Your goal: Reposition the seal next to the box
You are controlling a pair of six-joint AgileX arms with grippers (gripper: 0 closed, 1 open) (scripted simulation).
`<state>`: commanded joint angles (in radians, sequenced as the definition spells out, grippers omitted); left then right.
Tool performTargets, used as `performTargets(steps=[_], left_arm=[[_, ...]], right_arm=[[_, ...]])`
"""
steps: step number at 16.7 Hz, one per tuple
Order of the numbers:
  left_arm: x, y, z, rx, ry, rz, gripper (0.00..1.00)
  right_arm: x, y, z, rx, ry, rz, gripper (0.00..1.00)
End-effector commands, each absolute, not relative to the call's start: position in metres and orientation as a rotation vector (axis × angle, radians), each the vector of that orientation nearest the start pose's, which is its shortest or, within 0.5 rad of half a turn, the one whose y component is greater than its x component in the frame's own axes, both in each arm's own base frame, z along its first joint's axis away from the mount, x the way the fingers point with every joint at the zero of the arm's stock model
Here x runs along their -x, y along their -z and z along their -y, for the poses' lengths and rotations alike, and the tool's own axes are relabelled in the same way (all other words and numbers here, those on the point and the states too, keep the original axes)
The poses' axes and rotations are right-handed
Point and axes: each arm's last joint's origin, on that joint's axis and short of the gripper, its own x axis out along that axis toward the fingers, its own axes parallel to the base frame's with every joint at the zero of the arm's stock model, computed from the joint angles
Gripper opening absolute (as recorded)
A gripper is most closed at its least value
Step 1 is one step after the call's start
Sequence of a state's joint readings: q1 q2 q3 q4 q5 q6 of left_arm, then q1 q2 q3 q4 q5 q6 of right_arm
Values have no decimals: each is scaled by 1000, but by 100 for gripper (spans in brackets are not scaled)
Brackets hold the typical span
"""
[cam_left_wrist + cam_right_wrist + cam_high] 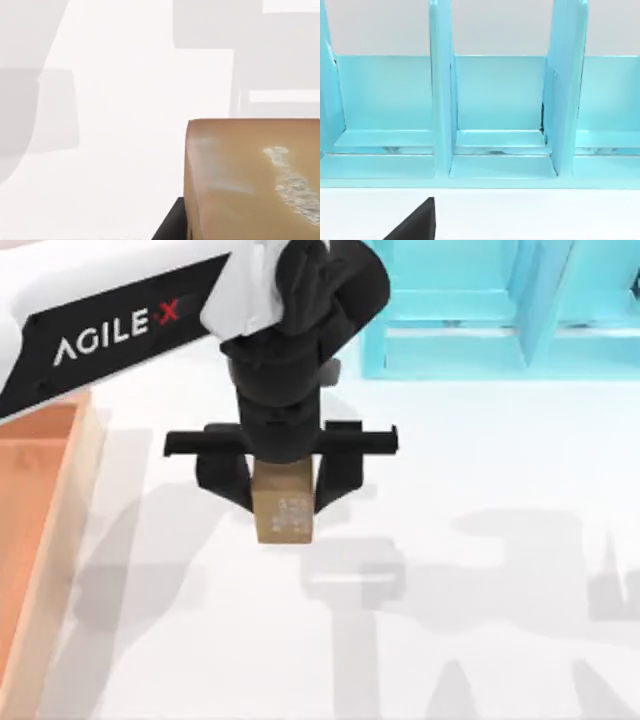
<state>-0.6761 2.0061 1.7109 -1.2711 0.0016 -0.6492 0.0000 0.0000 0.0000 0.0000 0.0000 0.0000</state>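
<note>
Left jaws clamped on the seal [285,502] (engraved face up), box [40,530] well left

a white table [480,470] carries the box [40,500] at left and a turquoise shelf [480,310] at top.

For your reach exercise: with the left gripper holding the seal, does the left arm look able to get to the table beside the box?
Probably yes. The left gripper holds the seal, and bare table lies between it and the box.
</note>
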Motion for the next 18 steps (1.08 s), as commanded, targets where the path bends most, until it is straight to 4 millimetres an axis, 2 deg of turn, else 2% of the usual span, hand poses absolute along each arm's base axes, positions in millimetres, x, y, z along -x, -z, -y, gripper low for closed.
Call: performTargets(steps=[5, 8, 10, 12, 18], left_arm=[[-300, -251, 175, -15, 16, -1569, 0], [-286, -268, 123, -8, 23, -1552, 0], [-274, -272, 98, -12, 20, -1561, 0], [-268, -274, 87, -15, 17, -1569, 0], [-268, -269, 88, -20, 19, -1569, 0]], right_arm=[[-106, -160, 1, 0, 0, 0, 100], [-106, -160, 1, 0, 0, 0, 100], [-106, -160, 1, 0, 0, 0, 100], [-106, -160, 1, 0, 0, 0, 100], [-106, -160, 1, 0, 0, 0, 100]])
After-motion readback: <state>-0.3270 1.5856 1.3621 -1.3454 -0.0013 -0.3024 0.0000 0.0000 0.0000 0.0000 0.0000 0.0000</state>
